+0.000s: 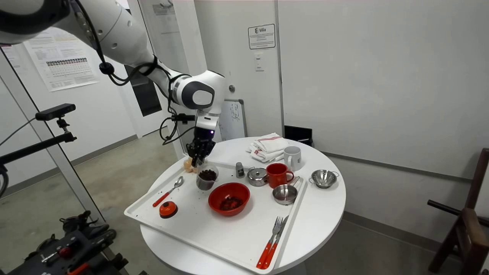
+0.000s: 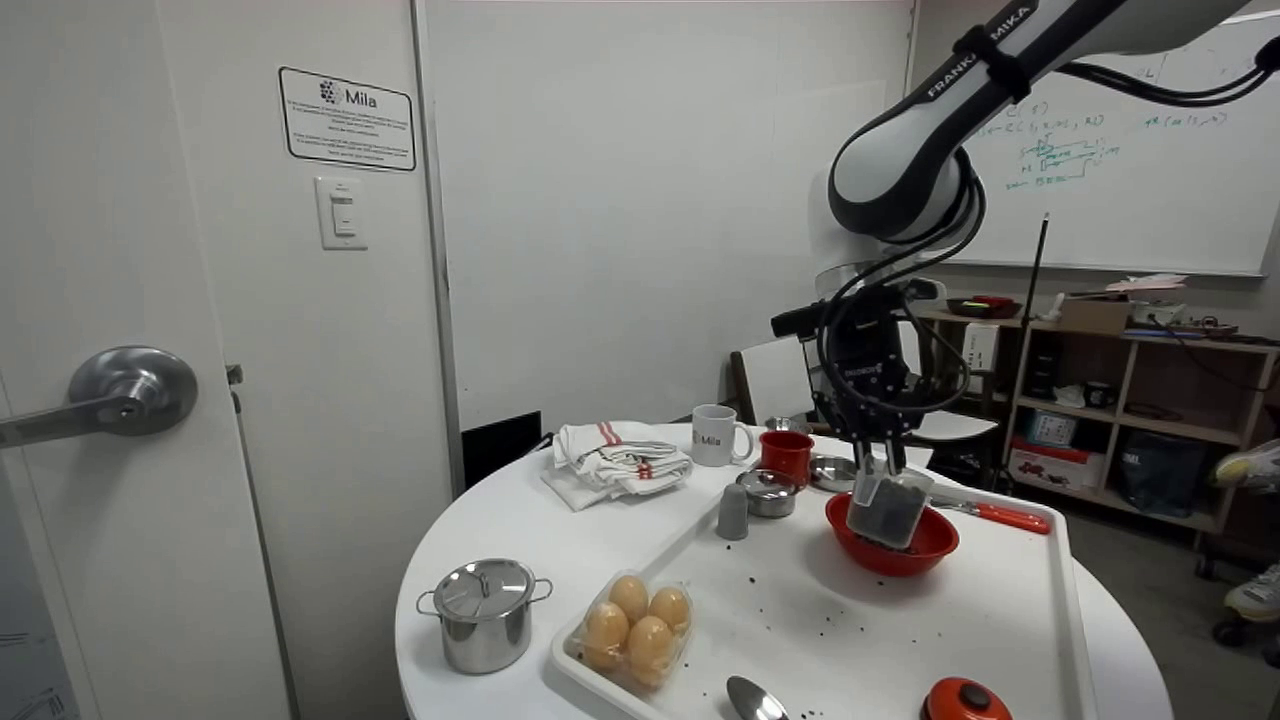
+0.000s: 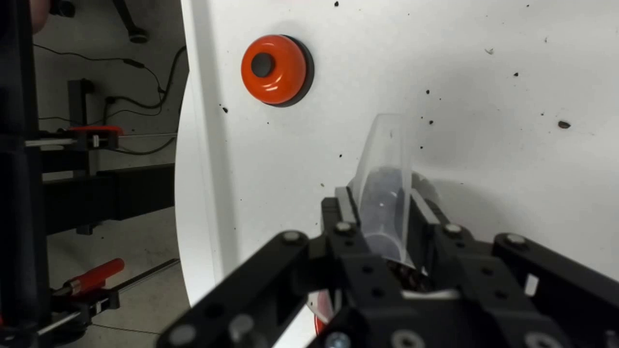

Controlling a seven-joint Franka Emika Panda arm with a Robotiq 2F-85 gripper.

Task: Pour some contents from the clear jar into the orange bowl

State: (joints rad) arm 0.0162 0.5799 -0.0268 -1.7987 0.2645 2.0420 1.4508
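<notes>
The Robotiq gripper [image 3: 380, 195] has the clear plastic jar [image 2: 887, 508] in a firm-looking pinch, its fingers [image 3: 346, 208] either side of the upper part. The jar hangs mouth upward with a slight lean, and dark loose pieces [image 1: 208, 175] show inside it. It is just beside the red-orange bowl [image 1: 233, 190] rather than over it, on the side nearer the egg pack [image 2: 637, 632]; how high it is above the white tray [image 1: 191, 225] I can't judge from here.

Similar dark pieces [image 1: 231, 203] lie in the bottom of the bowl, so I'd say the pouring is at least partly done, and the step in hand looks like its end or a pause between tips. As the task asks for only some of the contents, the likelier next move is to bring the jar level, lower it onto the tray and let go once its base sits flat, keeping off the red-handled spoon [image 1: 168, 192]. Should more be wanted, the mouth has to come over the bowl before any tilting; from here, a tip would probably land on the tray, where dark flecks [image 3: 564, 124] are scattered.

Farther out stand a grey shaker [image 2: 733, 512], a small lidded steel pot [image 1: 257, 176], a red mug [image 1: 277, 175] and a steel pan [image 1: 285, 194], with a fork [image 1: 270, 241] and a knife [image 1: 276, 242] near the tray's edge.
</notes>
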